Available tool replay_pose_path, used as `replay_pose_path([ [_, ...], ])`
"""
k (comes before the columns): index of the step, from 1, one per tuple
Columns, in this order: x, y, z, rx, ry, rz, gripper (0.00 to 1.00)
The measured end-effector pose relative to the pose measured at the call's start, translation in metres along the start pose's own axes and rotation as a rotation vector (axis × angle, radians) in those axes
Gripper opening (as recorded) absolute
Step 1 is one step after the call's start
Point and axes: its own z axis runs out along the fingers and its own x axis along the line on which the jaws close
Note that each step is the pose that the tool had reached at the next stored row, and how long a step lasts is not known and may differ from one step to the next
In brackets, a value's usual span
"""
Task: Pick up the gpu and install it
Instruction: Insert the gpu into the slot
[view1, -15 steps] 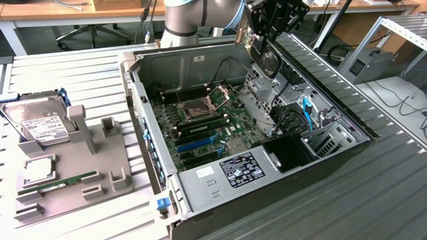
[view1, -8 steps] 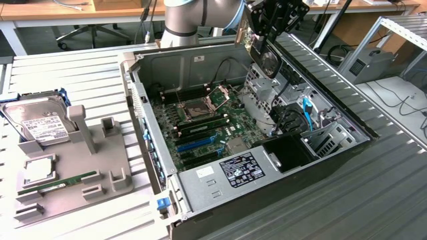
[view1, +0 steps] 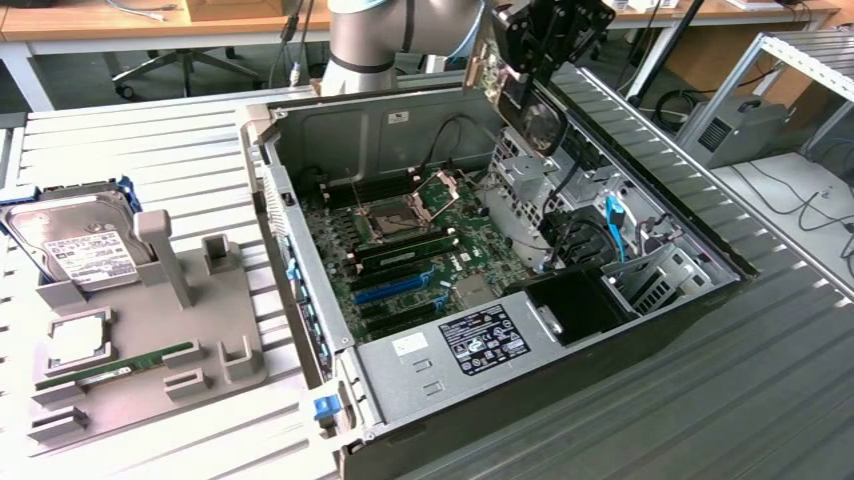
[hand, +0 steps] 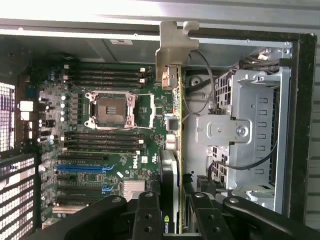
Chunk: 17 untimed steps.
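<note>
Gpu (hand: 172, 100) gripped edge-on in end effector (hand: 172, 202), above open computer case (view1: 441, 370)

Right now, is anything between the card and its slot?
Nothing visible. The gripper holds the gpu above the open case; the blue slots lie bare, cables off beside the drive cage.

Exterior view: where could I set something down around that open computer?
Bare slatted table lies on the exterior view's right of the computer case, and in the corner beyond the grey holder, beside the case. Crowded: the holder carries a hard drive, and the case is packed, with the end effector holding the gpu over it.
</note>
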Motion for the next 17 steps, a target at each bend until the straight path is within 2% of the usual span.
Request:
replay_pose_path([
  [12,0.0,0.0,0.0003,-0.0058,0.0106,-0.235,0.27],
  [14,0.0,0.0,0.0005,-0.0075,0.0135,-0.299,0.27],
  [17,0.0,0.0,0.0005,-0.0087,0.0159,-0.352,0.27],
])
